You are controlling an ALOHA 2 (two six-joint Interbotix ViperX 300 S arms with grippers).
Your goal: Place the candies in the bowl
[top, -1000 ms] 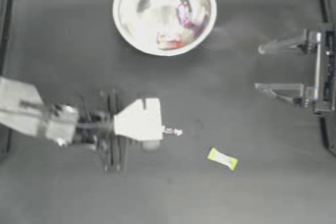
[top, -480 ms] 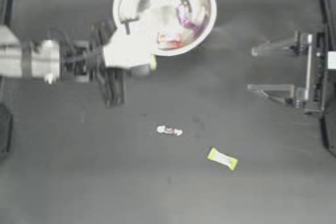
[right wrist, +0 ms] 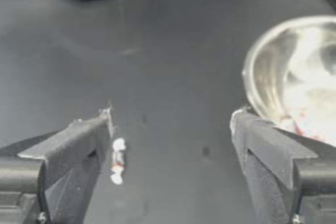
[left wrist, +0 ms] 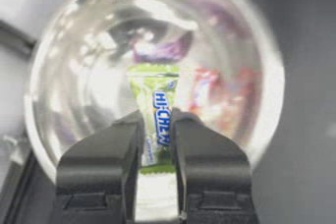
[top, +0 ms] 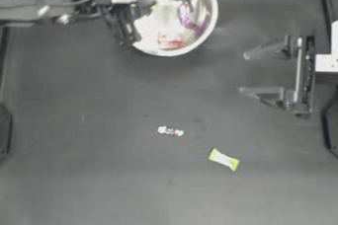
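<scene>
Green-and-white wrapper: the yellow-green candy (left wrist: 154,115) is being pinched upright between the pressed-in jaws of the left gripper (left wrist: 157,134), its free end poking out over the bowl so that a release would drop it inside.
Left gripper position: it is hanging over the bowl's rim at about nine o'clock of the bowl, at roughly eleven o'clock of the table (top: 79,169), judged to be the spot for letting go.
Silver bowl: the bowl (left wrist: 269,70) is sitting at twelve o'clock of the table, already holding a purple-white candy (top: 186,20) and a red-white candy (top: 168,43), so the task looks about half done.
Table candies: a whitish candy (top: 170,131) is lying near the table's middle, and a second yellow-green candy (top: 224,159) is lying just beyond it toward five o'clock; both are well apart from the bowl and waiting for pickup.
Right gripper: the right gripper (top: 277,71) is idling at three o'clock of the table with jaws spread wide, holding nothing, kept clear of the left arm's path.
</scene>
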